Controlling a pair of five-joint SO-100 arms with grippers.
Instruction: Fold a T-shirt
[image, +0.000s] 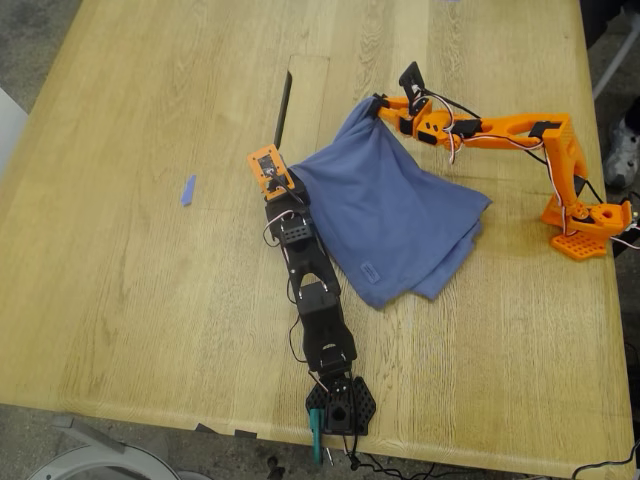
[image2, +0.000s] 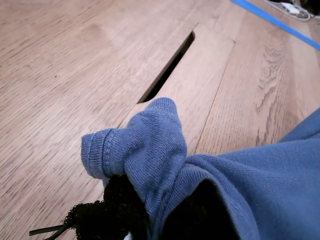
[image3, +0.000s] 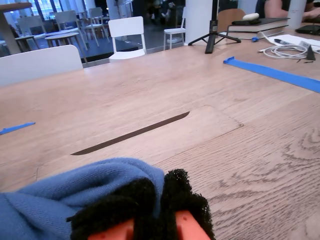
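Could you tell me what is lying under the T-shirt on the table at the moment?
Only the wooden table shows around the T-shirt, whose lower folded layers rest on it. My first gripper and second gripper lift two corners. Anything beneath the cloth is covered.

My second gripper's (image3: 159, 202) black-padded fingers (image3: 182, 197) pinch a fold of the T-shirt (image3: 75, 192) above the wooden table (image3: 250, 150).
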